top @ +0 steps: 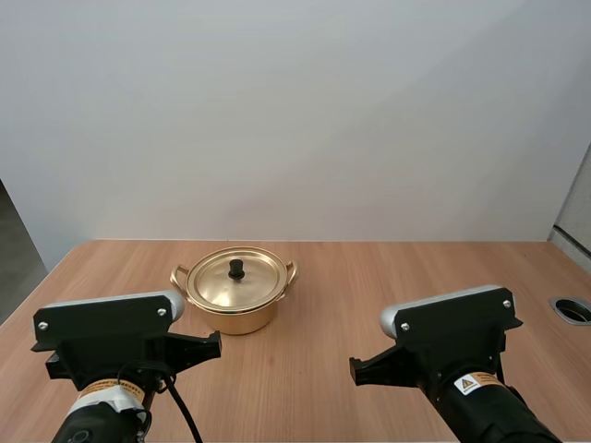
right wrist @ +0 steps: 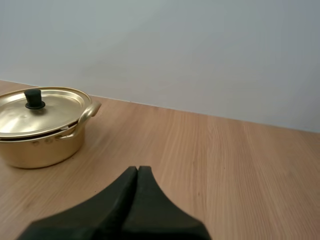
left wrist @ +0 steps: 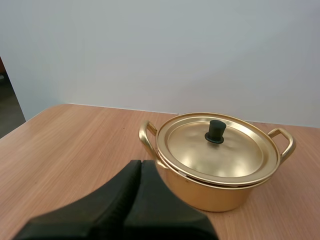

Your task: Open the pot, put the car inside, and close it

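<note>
Pot (top: 235, 318) stands on the table (top: 369, 277), a little left of the middle and toward the far side, upright and closed. The left arm (top: 106, 346) and the right arm (top: 452, 341) sit at the near edge, one on each side, both on the near side of the pot. The pot is ahead of the left arm and slightly to its right, and it lies far and left of the right arm, well apart from it.

The golden lid (top: 217, 286) rests flat on the rim. The left gripper (left wrist: 140, 162) points toward the pot's near left side, its fingers pressed together as one dark wedge with nothing between them. The right gripper (right wrist: 137, 169) hangs over bare wood, and its fingers likewise lie together, holding nothing. Two loop handles (left wrist: 146, 137) stick out at the pot's left and right. A small black knob (top: 236, 269) stands at the lid's centre.
</note>
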Tool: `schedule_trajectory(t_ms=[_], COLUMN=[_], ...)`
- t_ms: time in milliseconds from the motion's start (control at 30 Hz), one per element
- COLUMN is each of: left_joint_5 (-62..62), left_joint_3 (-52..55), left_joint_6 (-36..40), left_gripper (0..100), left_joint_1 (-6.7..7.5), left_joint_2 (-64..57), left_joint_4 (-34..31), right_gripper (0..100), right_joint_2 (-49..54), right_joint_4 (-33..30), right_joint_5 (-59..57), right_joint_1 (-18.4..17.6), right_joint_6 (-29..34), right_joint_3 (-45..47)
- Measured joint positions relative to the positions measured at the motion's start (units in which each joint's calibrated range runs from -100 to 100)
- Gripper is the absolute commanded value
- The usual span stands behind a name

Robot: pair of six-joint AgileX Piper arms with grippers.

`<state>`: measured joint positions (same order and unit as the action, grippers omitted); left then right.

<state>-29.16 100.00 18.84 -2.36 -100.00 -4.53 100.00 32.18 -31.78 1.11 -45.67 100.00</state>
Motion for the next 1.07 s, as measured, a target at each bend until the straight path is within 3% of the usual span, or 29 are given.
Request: schedule_trajectory(t_ms=[533, 667, 1067], left_joint_5=[0.0, 0.0, 0.0], left_joint_3=[0.0, 0.0, 0.0], left_joint_6=[0.0, 0.0, 0.0], left_gripper=[0, 0, 0], left_joint_1=[0.0, 0.0, 0.0], left_joint_2=[0.0, 0.0, 0.0], left_joint_4=[0.0, 0.0, 0.0], right_gripper=[0, 0, 0], right_joint_2=[0.0, 0.0, 0.0], right_joint_4=[-26.42, -28.22, -28.22], right_joint_5=[0.31, 0.31, 0.31], right_joint_1=[0.0, 0.0, 0.0], right_joint_6=[23.88, 27.31, 27.41], right_joint_3=[0.0, 0.0, 0.0])
